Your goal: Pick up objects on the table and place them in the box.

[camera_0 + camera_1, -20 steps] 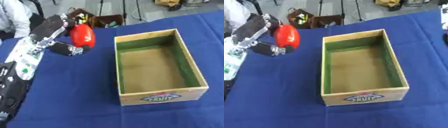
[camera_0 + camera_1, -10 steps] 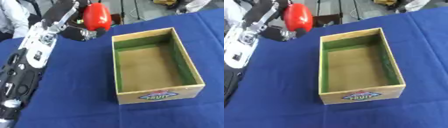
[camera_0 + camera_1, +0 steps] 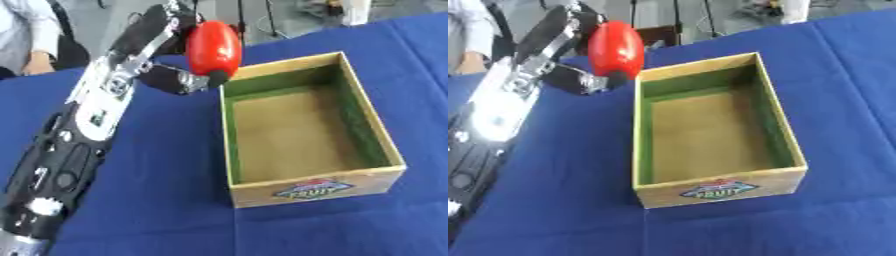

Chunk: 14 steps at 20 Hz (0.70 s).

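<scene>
1 hand only in view, the left hand (image 3: 166,55), curled round a red oval object (image 3: 213,47), fingers behind and over its top, thumb (image 3: 188,81) underneath. Held off the blue tablecloth (image 3: 149,170), just beside the far left corner of the wooden box (image 3: 306,189), partly over its rim.

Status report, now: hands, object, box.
Left hand shut on red object, held up at wooden box's far left corner. Right hand not in view. Box empty, nothing in the way.
</scene>
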{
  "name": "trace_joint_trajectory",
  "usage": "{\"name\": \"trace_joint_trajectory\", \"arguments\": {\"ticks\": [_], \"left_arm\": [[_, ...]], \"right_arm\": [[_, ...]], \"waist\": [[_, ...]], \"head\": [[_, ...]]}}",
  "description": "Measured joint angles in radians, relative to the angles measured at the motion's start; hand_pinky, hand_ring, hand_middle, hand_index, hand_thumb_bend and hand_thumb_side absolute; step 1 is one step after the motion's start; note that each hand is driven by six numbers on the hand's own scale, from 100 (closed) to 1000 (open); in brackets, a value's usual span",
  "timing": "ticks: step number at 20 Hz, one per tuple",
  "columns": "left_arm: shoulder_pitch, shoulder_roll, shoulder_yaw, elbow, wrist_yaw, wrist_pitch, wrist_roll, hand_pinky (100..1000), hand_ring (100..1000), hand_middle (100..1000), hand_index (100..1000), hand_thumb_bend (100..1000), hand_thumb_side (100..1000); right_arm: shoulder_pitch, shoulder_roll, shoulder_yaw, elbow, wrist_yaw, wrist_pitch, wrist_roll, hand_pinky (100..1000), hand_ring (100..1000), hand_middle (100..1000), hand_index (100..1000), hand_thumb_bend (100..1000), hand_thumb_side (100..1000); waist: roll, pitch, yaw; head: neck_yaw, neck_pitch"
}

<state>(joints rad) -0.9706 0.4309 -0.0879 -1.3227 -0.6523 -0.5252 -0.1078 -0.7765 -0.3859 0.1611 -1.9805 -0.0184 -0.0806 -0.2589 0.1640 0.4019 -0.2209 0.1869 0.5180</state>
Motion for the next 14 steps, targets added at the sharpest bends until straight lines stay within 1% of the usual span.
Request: {"name": "trace_joint_trajectory", "arguments": {"ticks": [8,11,14], "left_arm": [[-0.01,-0.034,-0.025,0.032,0.019,-0.066,-0.041,154,260,201,410,590,712],[-0.023,-0.043,-0.025,0.037,0.029,-0.07,-0.05,150,258,200,413,601,710],[-0.025,-0.053,-0.026,0.038,0.03,-0.058,-0.052,150,259,201,419,621,712]], "right_arm": [[-0.007,0.005,0.006,0.0,-0.002,-0.005,0.006,923,918,561,696,100,584],[-0.007,0.013,0.006,0.0,-0.003,-0.004,0.009,922,917,561,696,100,586],[-0.008,0.013,0.006,0.0,-0.005,-0.005,0.01,922,917,561,696,100,585]], "waist": [[0.0,0.0,-0.006],[0.001,0.003,-0.012],[0.002,0.004,-0.013]], "head": [[0.006,0.0],[0.01,0.0],[0.014,0.0]]}}
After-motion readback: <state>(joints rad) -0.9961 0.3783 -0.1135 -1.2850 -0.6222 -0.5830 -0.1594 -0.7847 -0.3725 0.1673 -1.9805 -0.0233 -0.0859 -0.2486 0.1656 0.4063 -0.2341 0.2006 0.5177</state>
